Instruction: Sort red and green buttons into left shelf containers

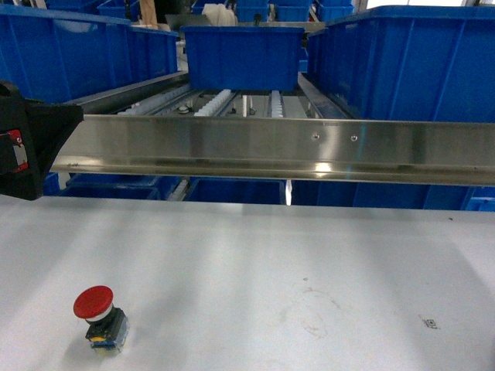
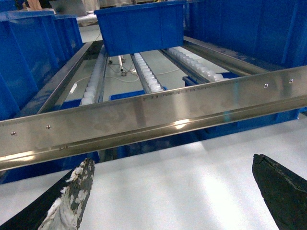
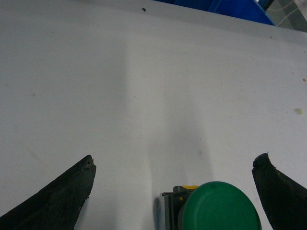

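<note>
a: start big. what's up top in the head view?

b: the blue tubs (image 1: 85,50) fill the upper left of the frame, with another tub (image 1: 243,56) at upper centre on the roller shelf (image 1: 224,100). a steel rail (image 1: 309,147) runs across the middle, and the white surface (image 1: 271,255) takes the whole lower half

a: and the hands?

b: the left hand (image 2: 170,191) shows along the bottom edge of its wrist view, spread wide with nothing between the fingers, facing the rail and shelf. the right hand (image 3: 172,191) is also spread wide and empty, with the green button (image 3: 218,207) at the bottom of its frame, between the fingers but not touched

a: the red one?

b: the red button (image 1: 99,317) stands at the lower left of the head view, upright on the surface, well apart from the tubs

a: so how to do this step well?

b: i'd judge the right hand should centre over the green button, grip the dark body rather than the slick cap, and close evenly so it doesn't tip
</note>
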Robot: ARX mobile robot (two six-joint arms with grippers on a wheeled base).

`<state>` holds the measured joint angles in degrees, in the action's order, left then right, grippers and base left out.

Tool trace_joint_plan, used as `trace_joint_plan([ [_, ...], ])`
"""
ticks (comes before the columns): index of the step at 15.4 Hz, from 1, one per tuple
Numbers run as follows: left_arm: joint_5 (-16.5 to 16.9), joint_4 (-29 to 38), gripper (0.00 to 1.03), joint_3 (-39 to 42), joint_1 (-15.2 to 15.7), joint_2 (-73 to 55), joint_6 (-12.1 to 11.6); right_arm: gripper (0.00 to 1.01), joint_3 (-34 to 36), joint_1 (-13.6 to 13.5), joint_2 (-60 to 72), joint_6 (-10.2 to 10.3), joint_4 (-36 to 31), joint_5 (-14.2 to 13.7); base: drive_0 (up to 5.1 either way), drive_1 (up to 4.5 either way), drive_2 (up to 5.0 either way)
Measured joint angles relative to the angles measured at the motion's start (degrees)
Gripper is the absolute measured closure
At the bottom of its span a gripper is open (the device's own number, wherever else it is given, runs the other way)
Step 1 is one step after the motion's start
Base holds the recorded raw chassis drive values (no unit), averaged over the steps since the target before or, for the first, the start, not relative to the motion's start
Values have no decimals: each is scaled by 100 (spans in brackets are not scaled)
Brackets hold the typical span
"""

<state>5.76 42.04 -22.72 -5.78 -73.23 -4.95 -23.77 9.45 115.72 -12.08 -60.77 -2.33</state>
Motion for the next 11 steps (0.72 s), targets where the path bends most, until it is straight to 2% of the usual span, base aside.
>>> trace_joint_plan([
  [6, 0, 0, 5, 0, 0, 0, 0, 3, -157, 37, 251, -2, -50, -13, 0, 0, 0],
  [7, 0, 0, 5, 0, 0, 0, 0, 3, -162, 37, 343, -35, -181, -87, 0, 0, 0],
  [8, 2, 2, 5, 0, -2, 0, 0, 3, -166, 37, 407, -151, -188, -271, 0, 0, 0],
  [11, 0, 0, 5, 0, 0, 0, 0, 3, -168, 37, 417, -260, -195, -306, 0, 0, 0],
])
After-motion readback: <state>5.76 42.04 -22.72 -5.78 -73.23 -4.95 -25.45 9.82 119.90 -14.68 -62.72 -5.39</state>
